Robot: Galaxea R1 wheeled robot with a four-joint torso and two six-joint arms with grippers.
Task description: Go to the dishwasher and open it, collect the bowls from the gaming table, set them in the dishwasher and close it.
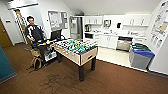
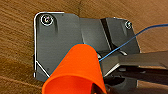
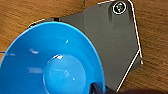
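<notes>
From my head camera I see the table-football table, pale wood sides on dark legs with a green field, standing in the middle of the frame on brown carpet. Behind it, right of centre, the steel-grey dishwasher sits under the white kitchen surface; its front looks dropped open, though it is too small and blurred to be sure. A person sits at the left by a cart. A grey bin with a blue lid stands in the right of the frame.

By my left wrist a bright orange plastic bowl fills the lower middle of the frame, seen from outside, its wall flaring toward the camera. By my right wrist a glossy blue plastic bowl fills the lower left of the frame, showing its hollow inside. Each bowl rides close under its wrist above the carpet, so I judge that I carry both, but I cannot tell how either pincer stands.

Both bowls look light, stiff and smooth, hence slippery. The rim is where I would grip: a thin wall pinched inside and out, held level so nothing swings loose.
</notes>
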